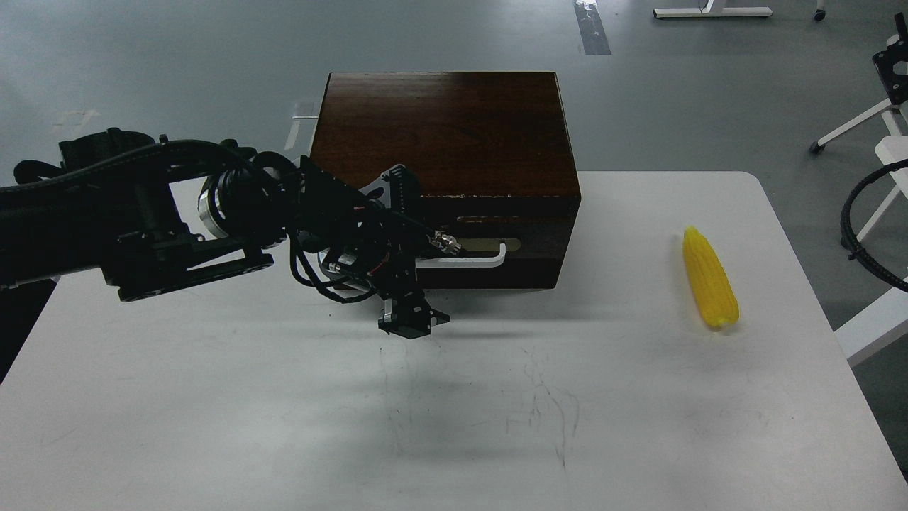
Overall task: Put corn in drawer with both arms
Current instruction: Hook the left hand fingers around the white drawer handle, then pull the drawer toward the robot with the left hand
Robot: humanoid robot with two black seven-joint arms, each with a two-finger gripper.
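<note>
Corn [710, 277] lies alone on the table's [284, 426] right side, well apart from the drawer [489, 248]. Looks light, stiff, ridged: grab mid-cob. Left gripper [413, 321] hovers before the handle [468, 260], open.

This looks like a lab or test hall. A plain white table [638, 426] stands on a wide bare grey floor [177, 57], marked beyond the table by a strip of tape [592, 28]. Behind and right of the table are white metal stand legs [711, 11] on castors and a looping black cable [862, 241].
</note>
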